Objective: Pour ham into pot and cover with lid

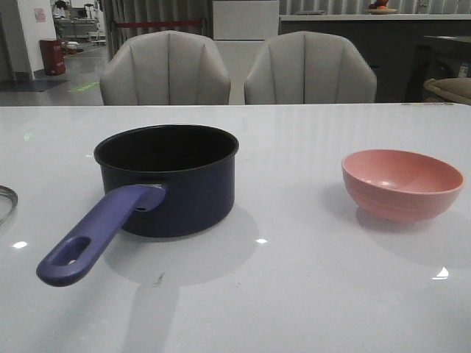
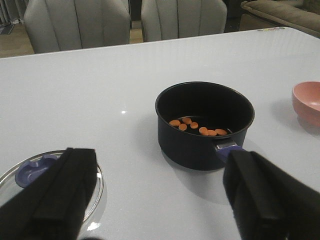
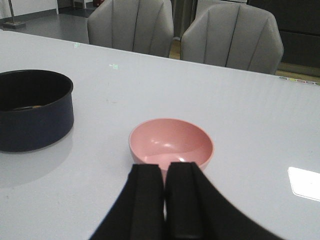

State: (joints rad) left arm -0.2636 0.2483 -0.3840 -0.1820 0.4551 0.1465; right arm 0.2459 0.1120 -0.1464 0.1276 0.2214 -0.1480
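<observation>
The dark navy pot (image 1: 168, 184) stands left of the table's middle, its purple-blue handle (image 1: 96, 235) pointing to the front left. In the left wrist view several orange-pink ham chunks (image 2: 197, 126) lie inside the pot (image 2: 204, 125). The glass lid (image 2: 30, 170) with its purple-blue knob lies flat on the table to the pot's left, partly hidden by one finger; only its edge (image 1: 6, 200) shows in the front view. My left gripper (image 2: 160, 195) is open and empty, held back in front of lid and pot. My right gripper (image 3: 165, 175) is shut and empty, well back from the pink bowl.
The empty pink bowl (image 1: 402, 184) sits at the right of the table and also shows in the right wrist view (image 3: 171, 142). The pot (image 3: 32, 110) is to its left. Two grey chairs (image 1: 165, 70) stand behind the table's far edge.
</observation>
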